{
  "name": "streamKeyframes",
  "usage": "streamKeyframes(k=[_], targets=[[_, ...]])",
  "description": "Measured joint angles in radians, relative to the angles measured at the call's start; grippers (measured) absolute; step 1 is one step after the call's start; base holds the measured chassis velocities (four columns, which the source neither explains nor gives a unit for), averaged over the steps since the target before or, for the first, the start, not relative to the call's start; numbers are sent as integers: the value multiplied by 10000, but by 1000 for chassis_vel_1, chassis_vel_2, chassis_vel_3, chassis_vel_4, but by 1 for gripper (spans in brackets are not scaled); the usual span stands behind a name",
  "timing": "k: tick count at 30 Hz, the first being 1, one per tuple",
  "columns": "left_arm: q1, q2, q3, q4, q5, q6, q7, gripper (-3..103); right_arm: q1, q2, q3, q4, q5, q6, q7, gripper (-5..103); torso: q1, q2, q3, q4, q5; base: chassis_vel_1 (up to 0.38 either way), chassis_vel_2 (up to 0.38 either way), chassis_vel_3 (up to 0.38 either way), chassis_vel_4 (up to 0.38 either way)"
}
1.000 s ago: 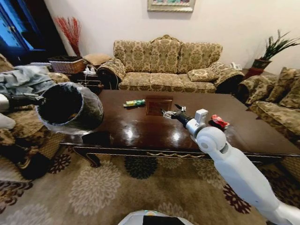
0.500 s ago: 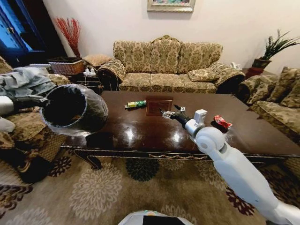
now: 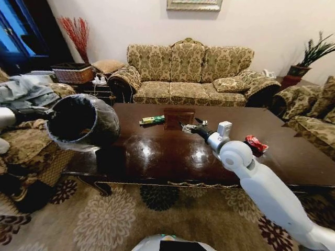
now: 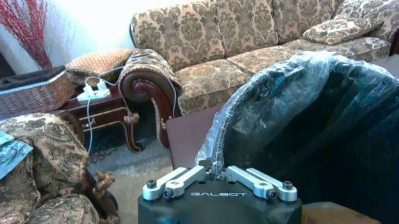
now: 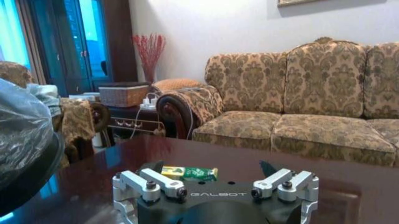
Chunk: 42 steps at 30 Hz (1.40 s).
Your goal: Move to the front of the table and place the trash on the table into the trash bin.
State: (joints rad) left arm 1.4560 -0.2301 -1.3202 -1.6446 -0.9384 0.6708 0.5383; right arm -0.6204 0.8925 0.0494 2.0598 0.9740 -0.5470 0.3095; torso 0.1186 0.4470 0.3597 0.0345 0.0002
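Before the patterned sofa [image 3: 188,68], my glossy table [image 3: 157,151] carried a green packet [image 3: 152,120] and red wrapper [image 3: 256,143]. My right pincer [image 3: 188,125] hovered open, empty; my left pincer [image 4: 215,173] clamped the lined trash bin [image 3: 84,121] rim.

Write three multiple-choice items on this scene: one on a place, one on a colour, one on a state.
1. Where is the green packet?
A. on the table
B. in the bin
C. on the sofa

2. What colour is the wrapper?
A. blue
B. red
C. white

3. How is the right gripper?
A. shut on a can
B. shut on the packet
C. open, holding nothing

Answers: 1 A, it lies on the tabletop beyond the gripper; 2 B, red by the table's right side; 3 C, fingers spread, nothing between them.
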Motion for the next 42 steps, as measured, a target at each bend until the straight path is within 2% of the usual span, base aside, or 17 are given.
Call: streamKeyframes(k=[4, 9, 17, 30, 42], targets=[[-6, -18, -3, -12, -3, -14, 59, 0, 114, 108, -100, -100, 51, -16, 40, 100, -1, 0, 0, 5, -2, 0, 0, 0, 0], [-6, -85, 0, -46, -32, -20, 28, 0, 65, 116, -115, -109, 18, -6, 40, 100, 4, -1, 3, -3, -2, 0, 0, 0, 0], [-5, -105, 21, -94, -51, -20, 18, 0, 60, 137, -115, -163, -37, -16, 36, 100, 3, 0, 2, -2, -2, 0, 0, 0, 0], [50, -152, 16, -132, -51, -16, 15, 0, 649, 445, -696, -687, -14, -63, 72, 100, 4, 2, 2, 0, -2, -3, 4, 3, -4], [67, -25, 8, -199, -185, 3, -180, 0, 817, 328, -825, -846, 121, -12, 44, 100, 4, 2, 2, -2, -2, -31, 22, 25, -29]])
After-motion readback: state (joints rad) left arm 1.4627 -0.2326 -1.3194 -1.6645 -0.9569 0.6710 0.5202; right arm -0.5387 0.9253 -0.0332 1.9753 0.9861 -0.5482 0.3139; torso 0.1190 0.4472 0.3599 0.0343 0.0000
